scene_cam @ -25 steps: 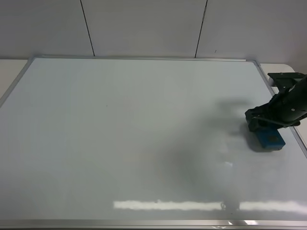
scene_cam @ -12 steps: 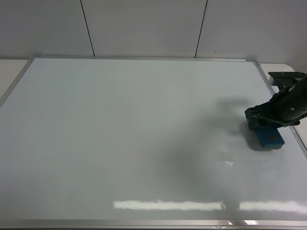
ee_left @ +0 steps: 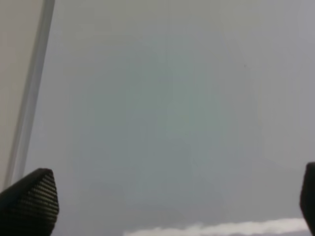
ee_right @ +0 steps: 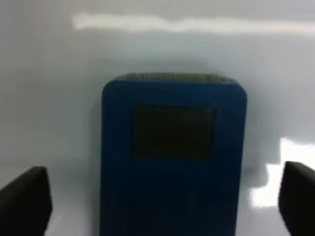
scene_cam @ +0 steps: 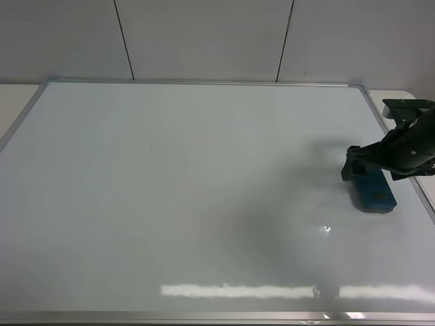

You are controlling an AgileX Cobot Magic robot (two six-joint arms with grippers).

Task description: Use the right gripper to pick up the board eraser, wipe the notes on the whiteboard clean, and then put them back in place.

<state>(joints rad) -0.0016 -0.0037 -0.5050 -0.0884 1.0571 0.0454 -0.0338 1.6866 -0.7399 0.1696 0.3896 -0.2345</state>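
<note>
The black two-fingered right pincer (scene_cam: pixel 355 168) stood with fingers spread wide on either side of the small teal-blue rectangular board eraser (scene_cam: pixel 374 193), not gripping it. The eraser lay flat on the large glossy white silver-framed whiteboard (scene_cam: pixel 190 197), near its right edge. The left pincer (ee_left: pixel 172 196) also gaped, empty.

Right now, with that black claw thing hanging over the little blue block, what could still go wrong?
The right pincer is open, its fingertips either side of the small teal-blue rectangular board eraser with gaps showing. Rising crookedly, a fingertip might nudge the eraser. The eraser lies near the silver-framed white whiteboard's right edge, so a shove could push it against or over the frame.
</note>
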